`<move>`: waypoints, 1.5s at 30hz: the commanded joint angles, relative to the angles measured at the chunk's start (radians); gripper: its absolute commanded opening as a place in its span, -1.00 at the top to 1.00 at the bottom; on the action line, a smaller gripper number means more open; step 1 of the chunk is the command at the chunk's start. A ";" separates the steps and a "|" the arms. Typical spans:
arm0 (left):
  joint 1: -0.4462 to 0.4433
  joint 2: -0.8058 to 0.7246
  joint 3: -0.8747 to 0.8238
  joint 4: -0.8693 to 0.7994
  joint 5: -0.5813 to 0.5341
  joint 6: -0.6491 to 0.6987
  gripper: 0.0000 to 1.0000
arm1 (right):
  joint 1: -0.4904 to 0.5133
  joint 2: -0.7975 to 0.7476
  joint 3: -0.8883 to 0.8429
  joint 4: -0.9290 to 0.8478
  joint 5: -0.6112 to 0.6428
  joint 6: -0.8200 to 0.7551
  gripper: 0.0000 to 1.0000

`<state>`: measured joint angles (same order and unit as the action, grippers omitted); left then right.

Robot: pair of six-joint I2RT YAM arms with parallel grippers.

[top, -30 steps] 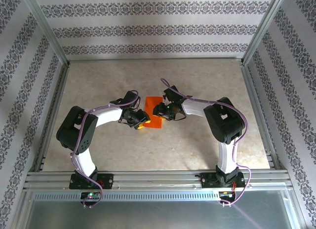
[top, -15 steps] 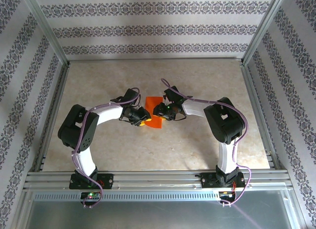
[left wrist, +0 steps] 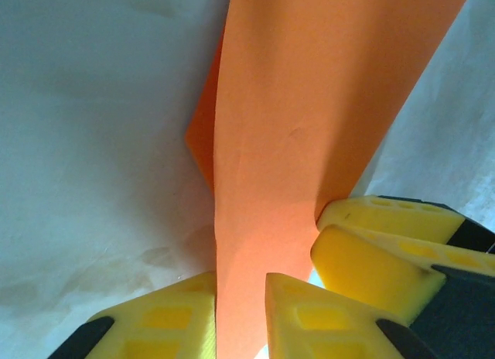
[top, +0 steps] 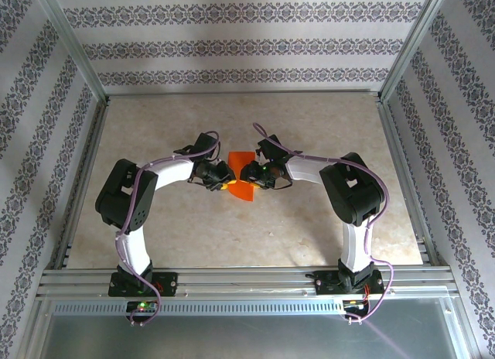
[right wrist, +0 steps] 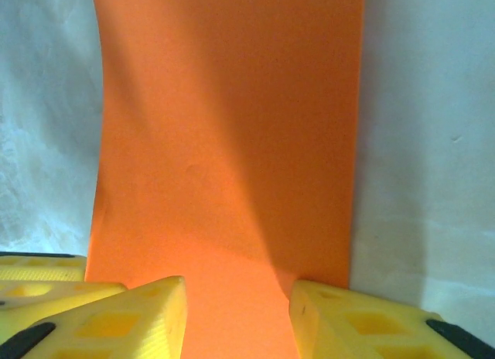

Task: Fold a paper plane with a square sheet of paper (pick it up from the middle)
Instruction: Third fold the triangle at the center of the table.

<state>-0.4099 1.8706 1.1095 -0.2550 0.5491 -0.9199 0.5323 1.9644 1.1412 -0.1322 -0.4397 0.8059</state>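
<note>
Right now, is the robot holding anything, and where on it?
The left tool is still closing on the thin orange-red square paper sheet at the edge nearest it. The right tool stands open astride the opposite edge.

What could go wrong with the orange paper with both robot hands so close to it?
1. The square sheet of paper is bowed up, not flat, so a squeeze by the left hand might leave a crooked crease.
2. The right hand straddles the same sheet, and its yellow fingers sit right beside the left hand's, so they could bump.
3. If the hands pull it two ways, the thin sheet may tear or slip out.
</note>
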 commanded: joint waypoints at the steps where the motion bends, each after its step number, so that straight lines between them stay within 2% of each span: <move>1: 0.012 0.026 0.024 -0.028 0.007 0.019 0.63 | -0.011 0.033 -0.054 -0.092 0.062 0.000 0.07; 7: 0.023 0.020 0.021 -0.045 -0.006 0.024 0.80 | -0.010 0.011 -0.034 -0.075 0.041 -0.005 0.03; 13: 0.026 0.000 0.016 -0.059 -0.018 0.023 1.00 | -0.006 -0.098 -0.025 -0.065 0.057 -0.061 -0.05; 19: 0.028 -0.017 0.011 -0.063 -0.032 0.016 1.00 | 0.004 -0.206 -0.047 -0.061 0.126 -0.124 -0.25; 27: 0.028 -0.024 0.014 -0.061 -0.027 -0.003 1.00 | 0.082 -0.352 -0.105 -0.059 0.317 -0.295 -0.51; 33: 0.029 -0.049 -0.004 -0.062 -0.028 -0.014 1.00 | 0.138 -0.438 -0.195 0.000 0.434 -0.474 -0.51; 39: 0.029 -0.070 -0.022 -0.044 -0.012 -0.040 1.00 | 0.144 -0.487 -0.308 0.148 0.417 -0.622 -0.49; 45: 0.029 -0.069 -0.025 -0.040 -0.005 -0.068 1.00 | 0.149 -0.450 -0.353 0.246 0.400 -0.750 -0.50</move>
<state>-0.3904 1.8256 1.1000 -0.2836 0.5396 -0.9546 0.6708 1.4971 0.7948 0.0280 -0.0483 0.1642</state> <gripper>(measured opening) 0.048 0.748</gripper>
